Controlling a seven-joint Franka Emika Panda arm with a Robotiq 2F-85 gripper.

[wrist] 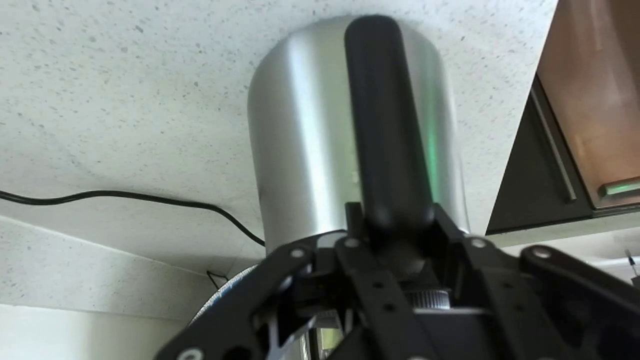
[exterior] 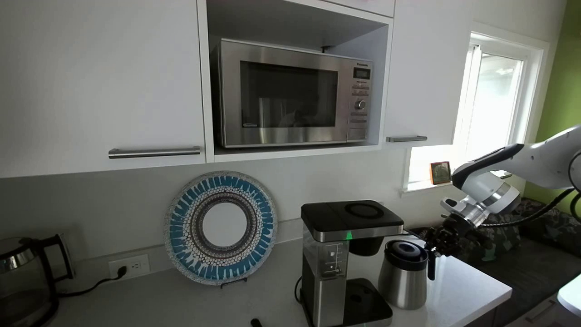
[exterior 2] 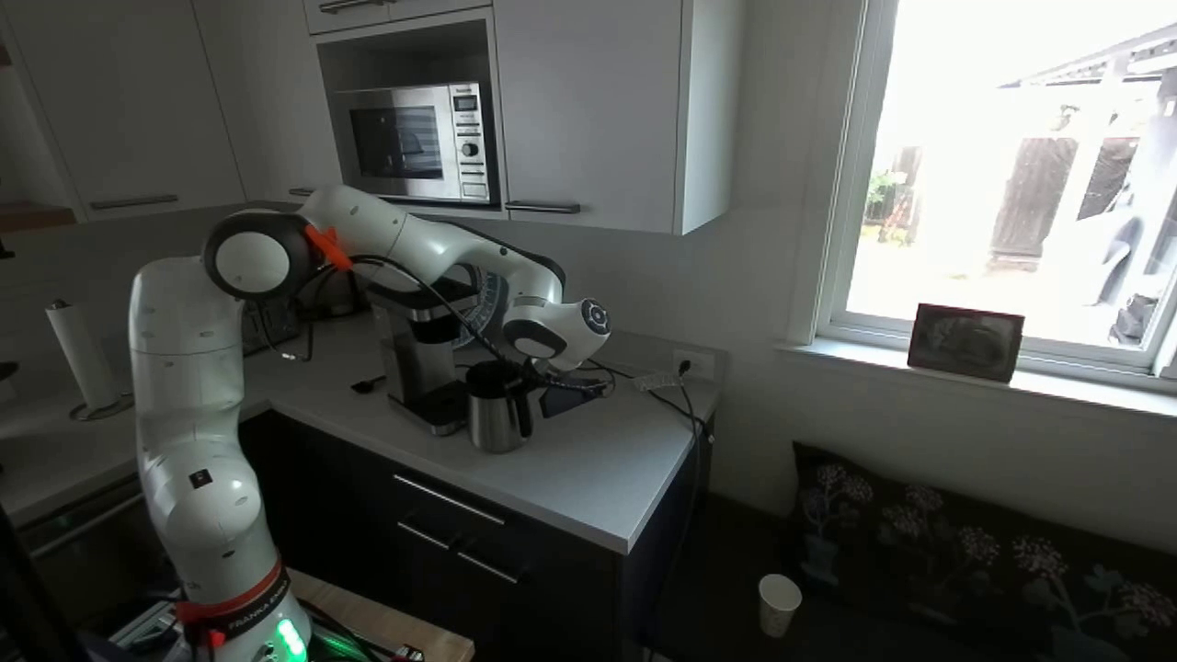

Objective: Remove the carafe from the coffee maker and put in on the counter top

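Counter top should take the full weight before release. Coffee maker: avoid nudging it when settling. Carafe is out, just beside it, roughly upright; contact underneath unconfirmed. Gripper pinches the handle; wrist view shows the bite, both exterior views lose it, black on black.

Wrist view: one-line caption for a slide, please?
Gripper clasping the black handle of the steel carafe, with the speckled counter top beyond.
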